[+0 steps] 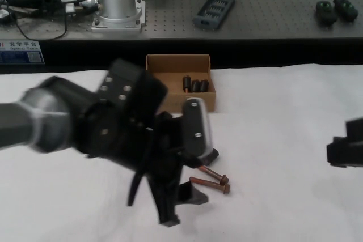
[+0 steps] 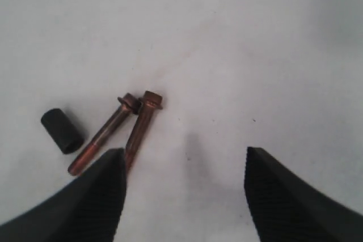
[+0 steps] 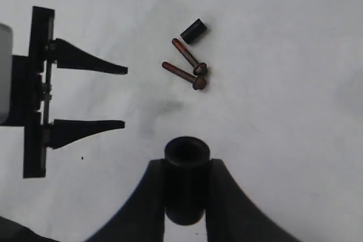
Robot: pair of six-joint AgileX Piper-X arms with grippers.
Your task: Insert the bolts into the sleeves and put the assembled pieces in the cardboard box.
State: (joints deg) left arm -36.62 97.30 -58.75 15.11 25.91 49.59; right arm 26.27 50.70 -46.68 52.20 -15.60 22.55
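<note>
Left claw (image 2: 184, 152) hangs spread wide and empty over the white surface (image 2: 261, 49). One of its fingertips is just beside the shank ends of two coppery bolts (image 2: 140, 131), which lie side by side with their heads nearly touching and a loose sleeve (image 2: 62, 130) near them. Right claw (image 3: 186, 168) waits well apart from them, clamped across the sides of a black sleeve (image 3: 186, 188) whose open bore faces the wrist camera. Beyond the arms, the cardboard box (image 1: 167, 77) holds a few assembled pieces (image 1: 195, 85). We judge the bolts light, stiff and smooth, apt to roll or slip under a glancing pinch. We would take one across its shank on the head side, leaving the plain end free to enter the bore.
</note>
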